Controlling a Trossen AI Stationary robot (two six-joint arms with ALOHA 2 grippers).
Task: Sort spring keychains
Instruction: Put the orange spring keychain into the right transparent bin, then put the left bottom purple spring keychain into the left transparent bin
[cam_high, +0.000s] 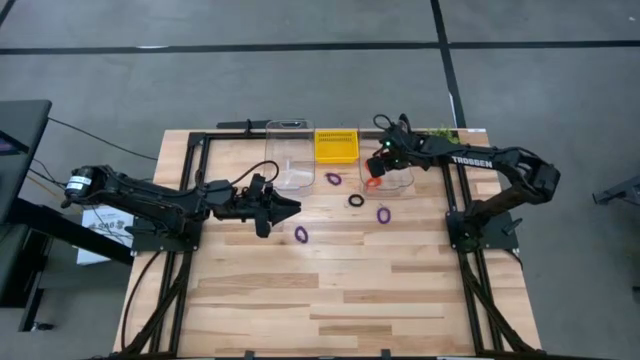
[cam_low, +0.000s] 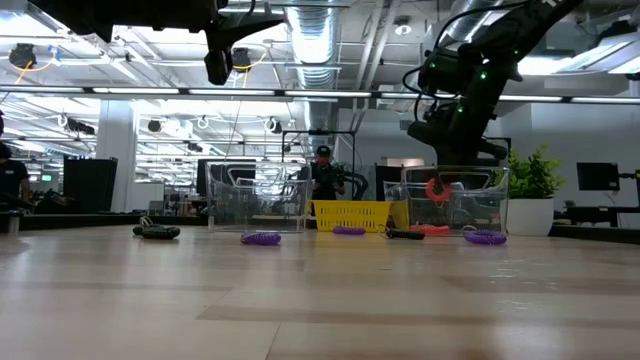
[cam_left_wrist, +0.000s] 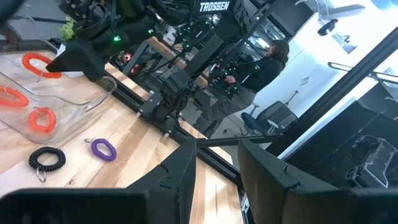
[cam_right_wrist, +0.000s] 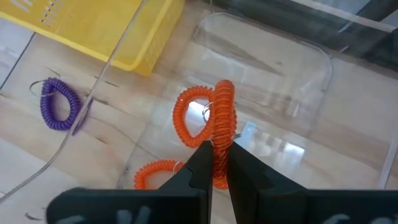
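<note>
Hanging inside the right clear bin (cam_right_wrist: 298, 93), right jaws pinch an orange keychain (cam_right_wrist: 221, 134); left jaws apart.

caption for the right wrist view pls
Right gripper holds an orange spring keychain over the clear bin.

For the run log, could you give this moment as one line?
right gripper: shut on orange keychain, over right clear bin | left gripper: open, idle

Orange keychains (cam_right_wrist: 217, 134), purple keychains (cam_high: 301, 234), two black keychains (cam_high: 356, 200); yellow basket (cam_high: 336, 146), clear bins (cam_high: 285, 150), pale wood table (cam_high: 330, 290).
</note>
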